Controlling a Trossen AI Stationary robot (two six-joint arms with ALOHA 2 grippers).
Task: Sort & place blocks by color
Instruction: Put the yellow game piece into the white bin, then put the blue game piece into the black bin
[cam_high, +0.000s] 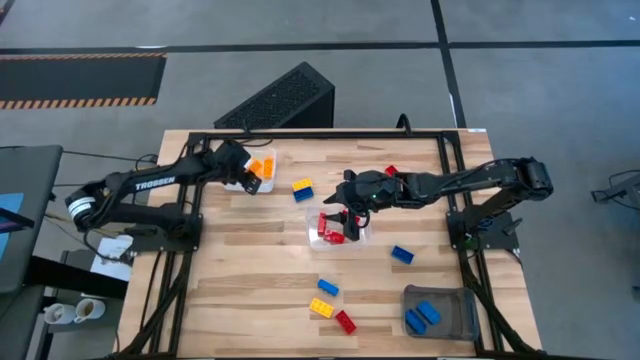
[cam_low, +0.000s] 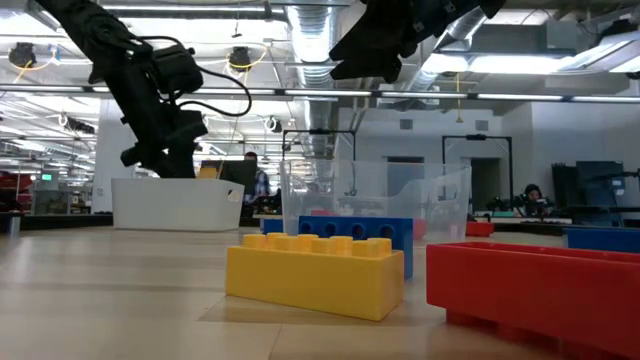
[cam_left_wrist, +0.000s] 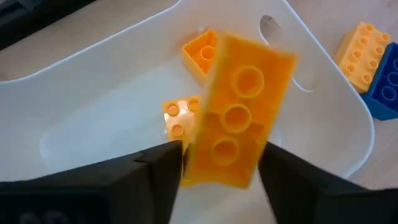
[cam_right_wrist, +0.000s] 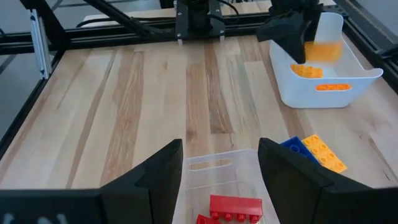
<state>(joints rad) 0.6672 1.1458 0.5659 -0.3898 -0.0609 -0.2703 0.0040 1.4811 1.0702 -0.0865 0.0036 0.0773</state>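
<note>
The left gripper (cam_left_wrist: 217, 168) is hanging over the white bin (cam_high: 243, 183) at the table's far left, its fingers spread with an orange brick (cam_left_wrist: 239, 121) between them; that brick is looking tilted and blurred, so it is probably dropping free toward the two orange bricks already lying in the bin, though a last light touch on the finger pads cannot be ruled out. The right gripper (cam_right_wrist: 219, 163) is waiting with its fingers parted and empty above the clear bin (cam_high: 340, 228) mid-table, where red bricks (cam_right_wrist: 235, 207) are lying. Other blocks are sitting loose on the wood: a blue and yellow pair (cam_high: 302, 188) beside the white bin, a single blue brick (cam_high: 402, 254), and a blue, yellow and red cluster (cam_high: 331, 306) near the front edge, while more blue ones are resting in the grey tray (cam_high: 440, 312). These studded plastic bricks are likely feeling light, rigid and rather slick, not fragile; pinching across the two long flat sides, midway along, would be holding best. The only readable writing is "TROSSEN" on the left arm (cam_high: 155, 183).
</note>
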